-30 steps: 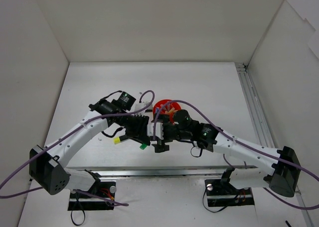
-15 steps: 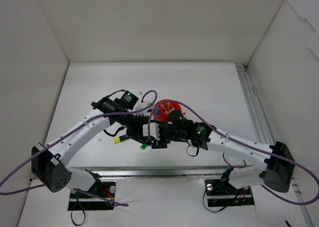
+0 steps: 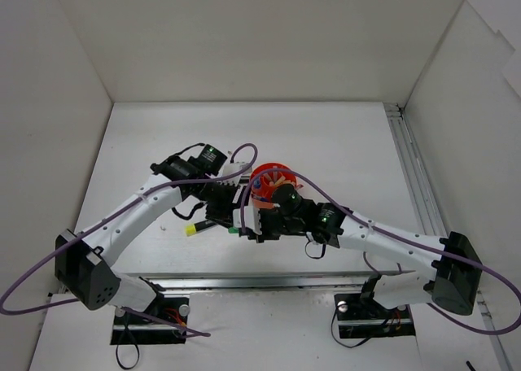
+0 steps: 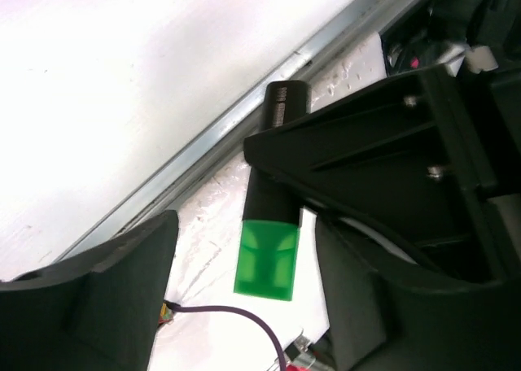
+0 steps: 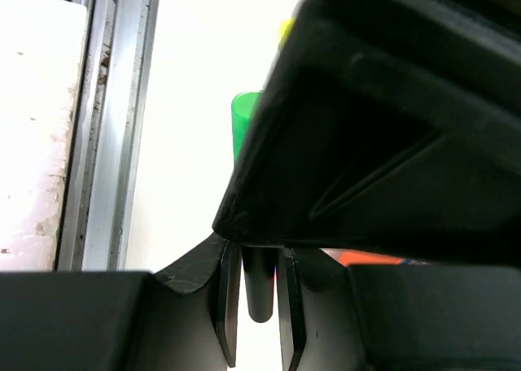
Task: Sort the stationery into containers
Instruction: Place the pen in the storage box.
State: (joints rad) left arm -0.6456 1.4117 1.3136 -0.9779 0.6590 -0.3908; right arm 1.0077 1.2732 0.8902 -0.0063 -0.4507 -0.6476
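Change: the right end effector (image 5: 259, 265) has been closed from wide open onto the black barrel of the green-capped highlighter (image 4: 266, 257). The left end effector (image 4: 241, 306) has been widened, and its jaws now stand apart on either side of the cap, touching nothing.
Meaning: a hand-over from left to right is judged under way; the drop into the orange tub (image 3: 269, 178) is not yet made.
Position: the highlighter is held just near-left of the tub. It is clear of the tabletop (image 3: 326, 135).
Materials: smooth black plastic barrel, ribbed at one end, with a squared translucent green cap. The tub is round, low, glossy and divided.
Left over: a yellow-capped highlighter (image 3: 192, 229) lies farther left of the tub.
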